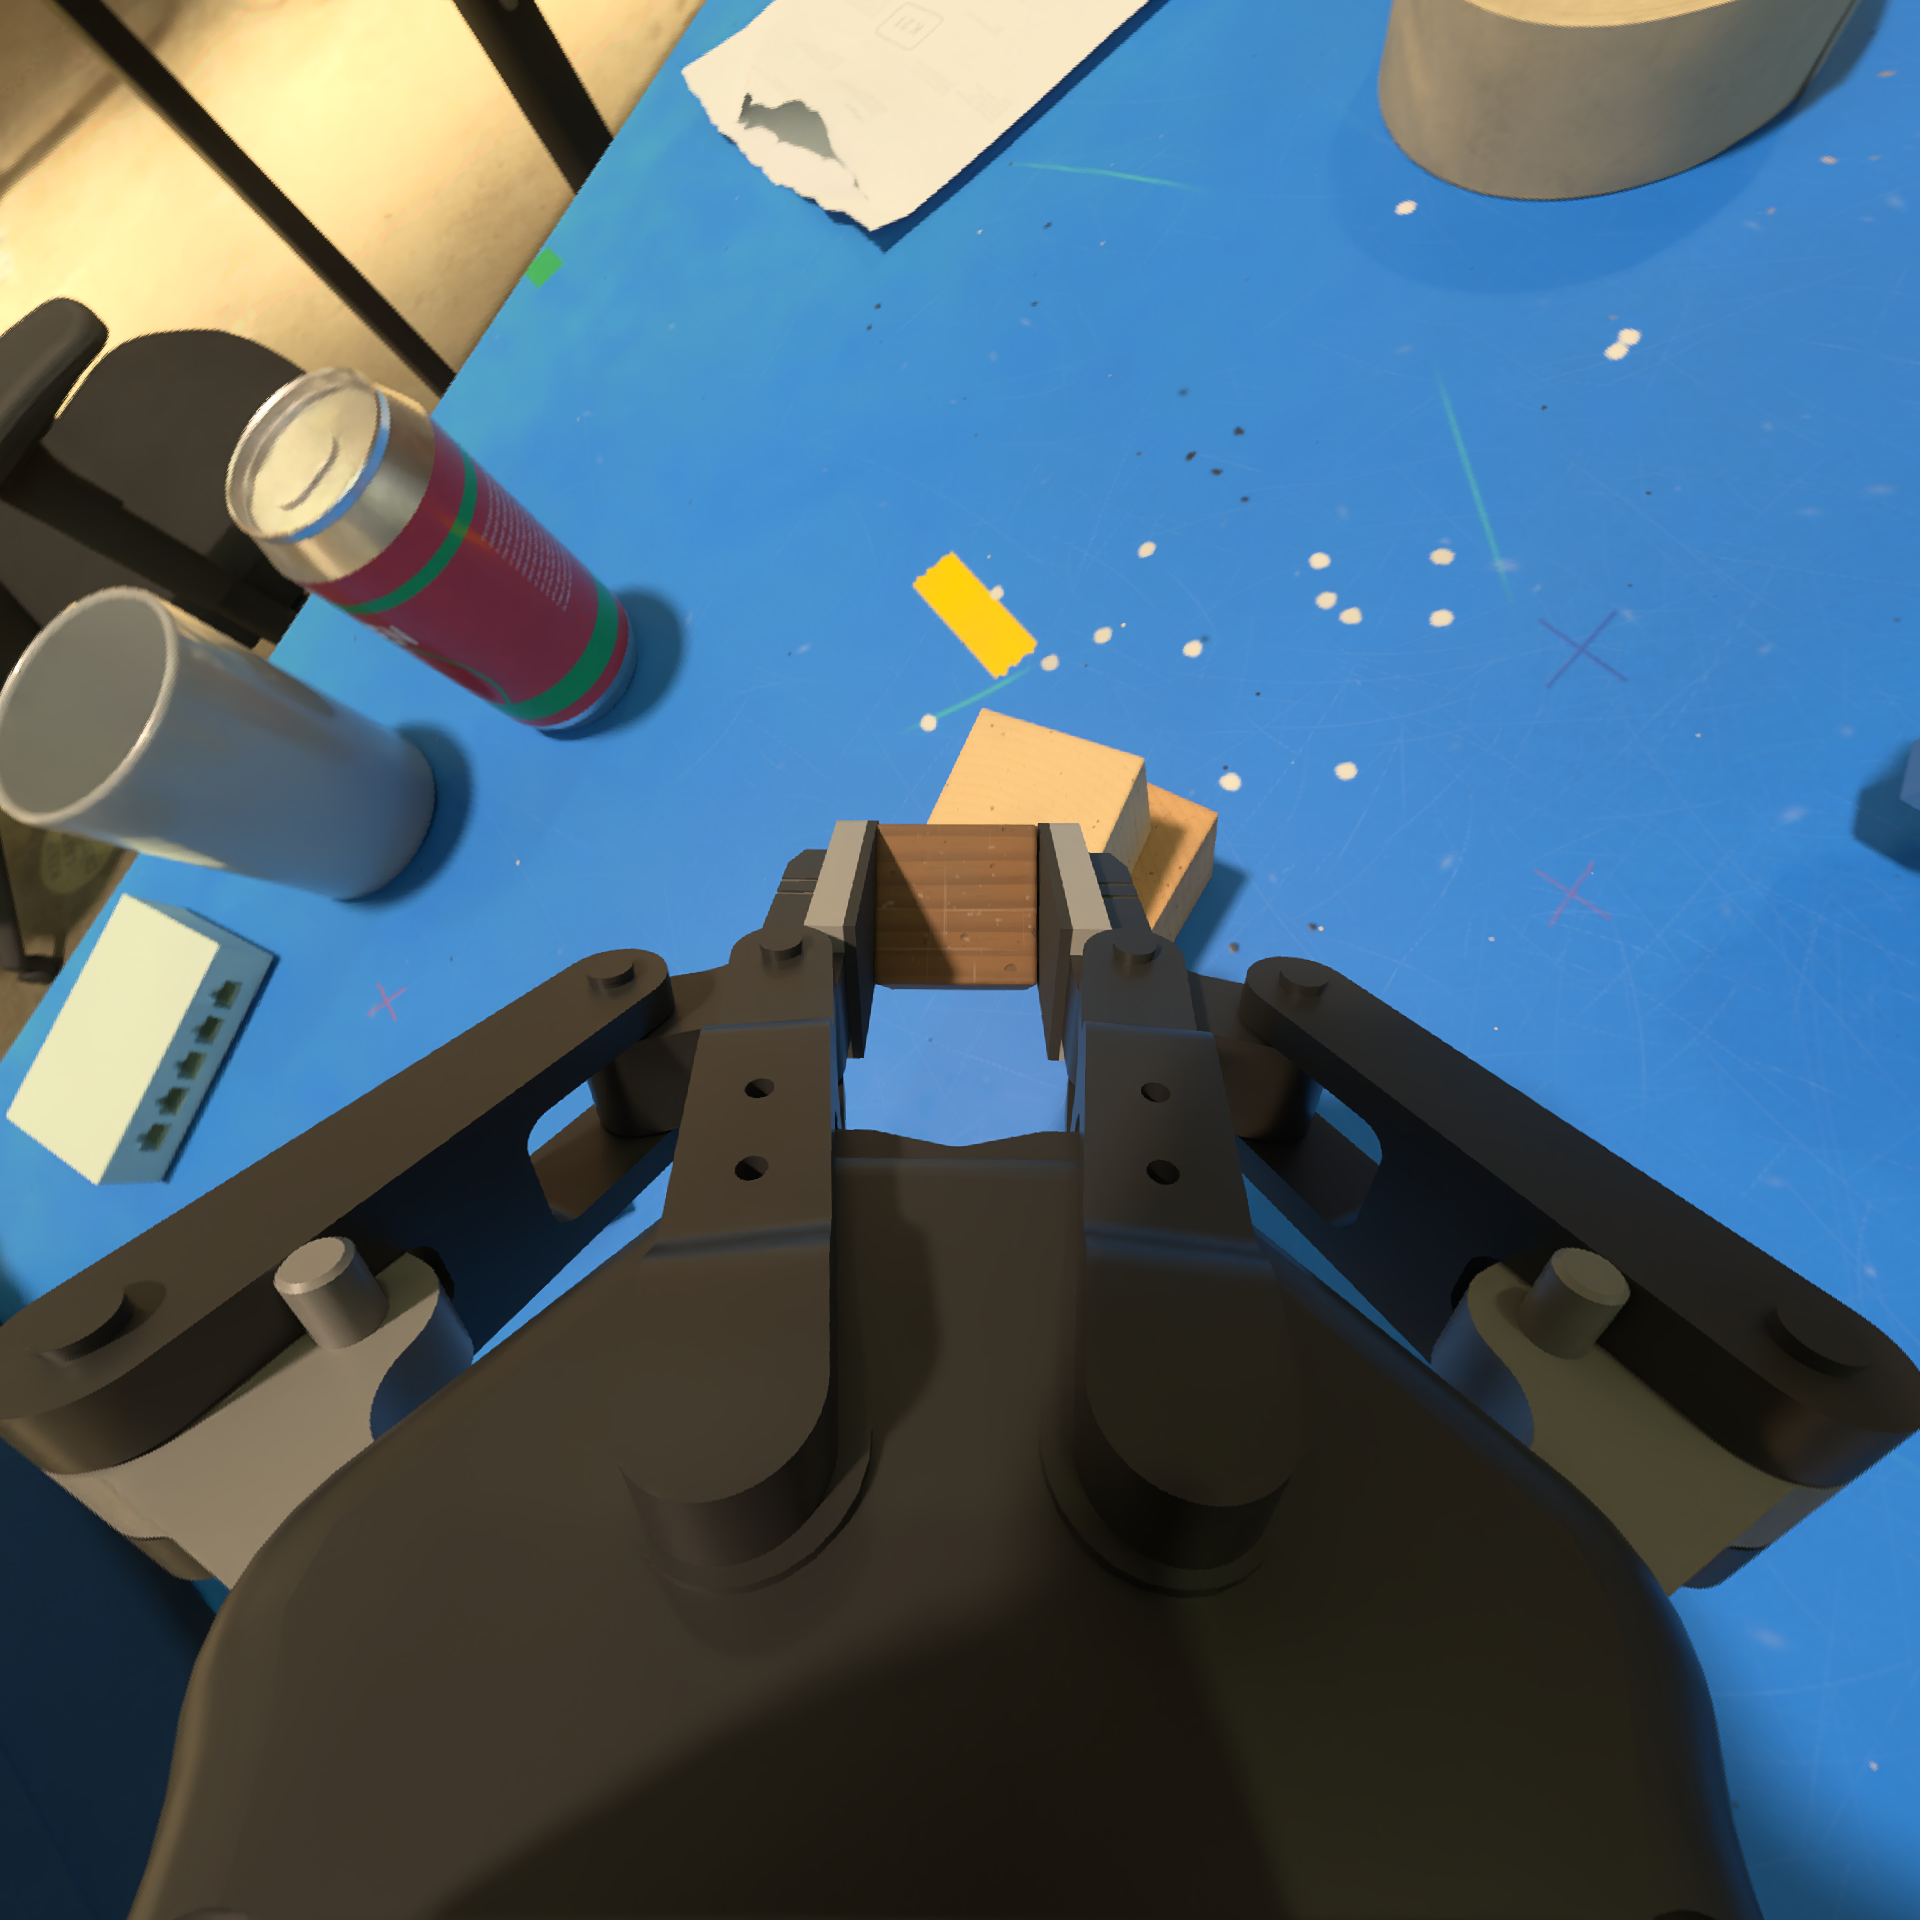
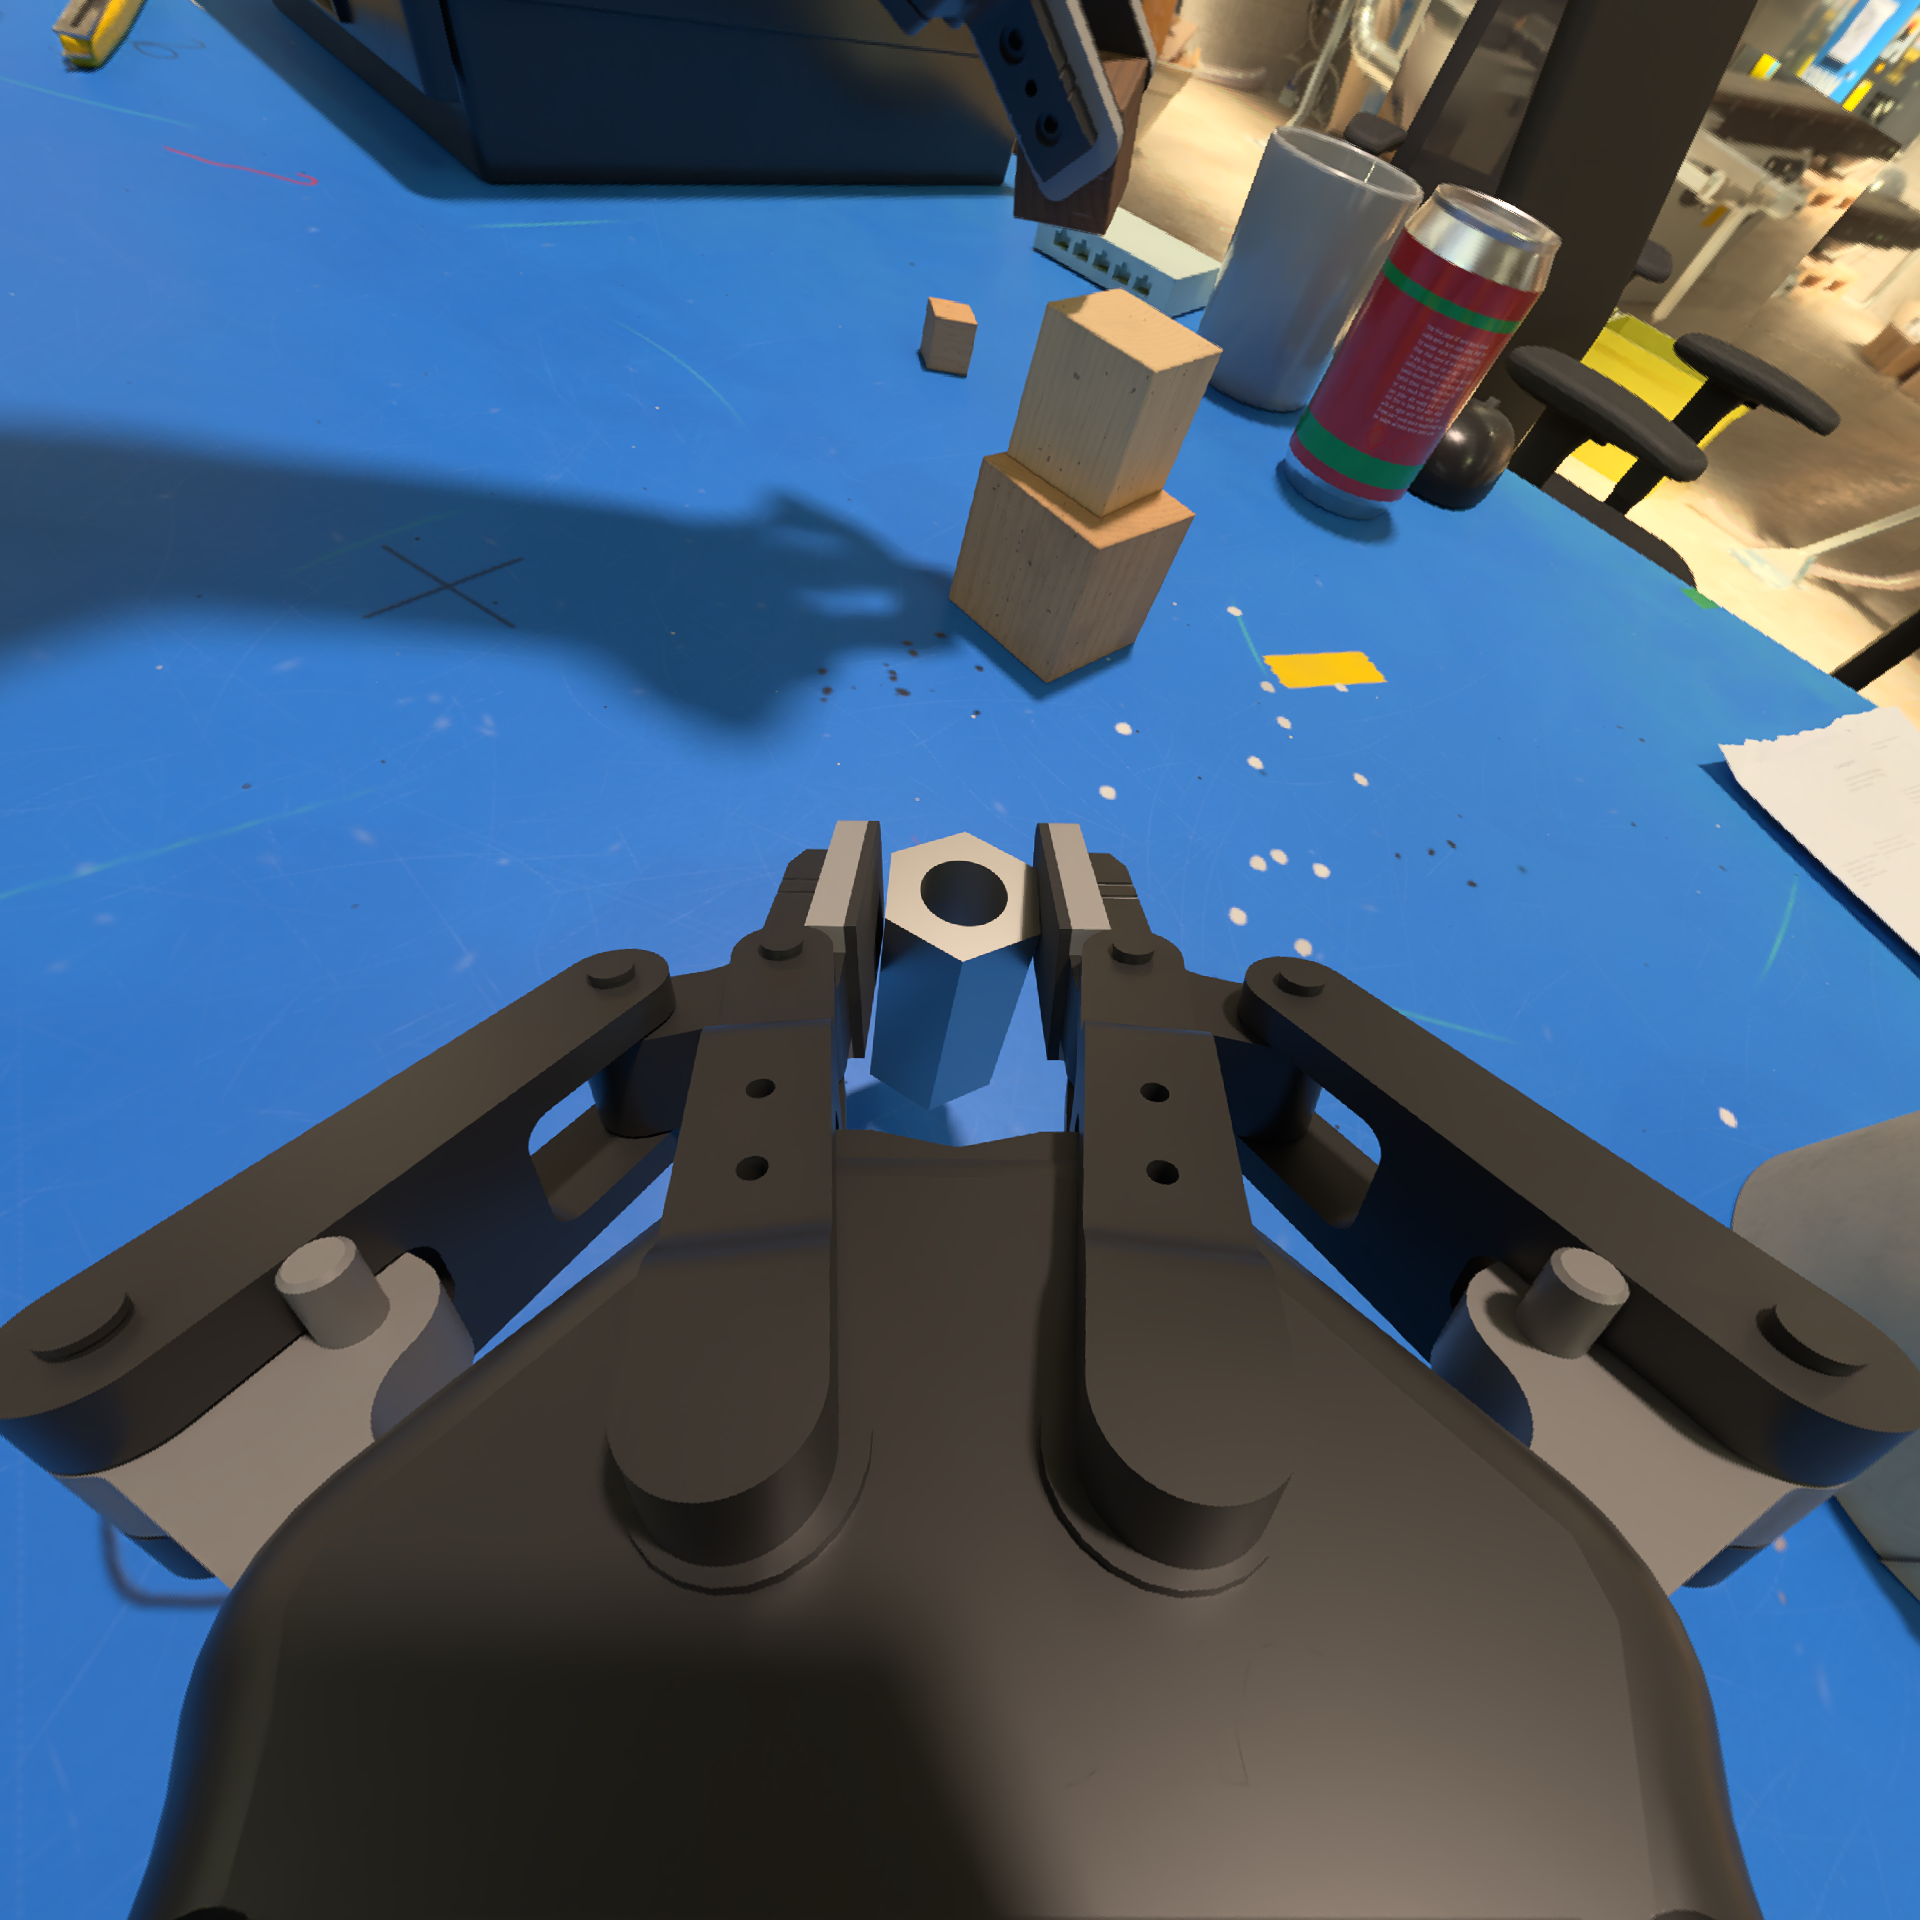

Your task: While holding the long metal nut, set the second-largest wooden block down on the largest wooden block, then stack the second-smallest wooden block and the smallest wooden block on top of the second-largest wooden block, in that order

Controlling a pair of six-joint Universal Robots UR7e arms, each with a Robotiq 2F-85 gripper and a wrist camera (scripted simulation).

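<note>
My left gripper point(image 1: 956, 883) is shut on a dark brown wooden block point(image 1: 956, 904) and holds it in the air above a stack. In the stack a pale second-largest block point(image 1: 1039, 774) point(image 2: 1112, 400) sits on the largest block point(image 1: 1179, 862) point(image 2: 1065, 577). In the right wrist view the left gripper point(image 2: 1070, 114) with the brown block point(image 2: 1091, 177) hangs above and behind the stack. The smallest block point(image 2: 948, 335) stands alone on the table behind the stack. My right gripper point(image 2: 958, 883) is shut on the long metal hex nut point(image 2: 961, 935), held above the table.
A grey cup point(image 1: 197, 743) point(image 2: 1304, 270), a red can point(image 1: 436, 551) point(image 2: 1423, 353) and a white network switch point(image 1: 135, 1039) point(image 2: 1132, 260) stand near the table's edge. A torn paper point(image 1: 904, 94) point(image 2: 1849, 810), yellow tape point(image 1: 974, 613) point(image 2: 1322, 668) and a grey round base point(image 1: 1600, 94) are also on the blue table point(image 1: 1455, 1039).
</note>
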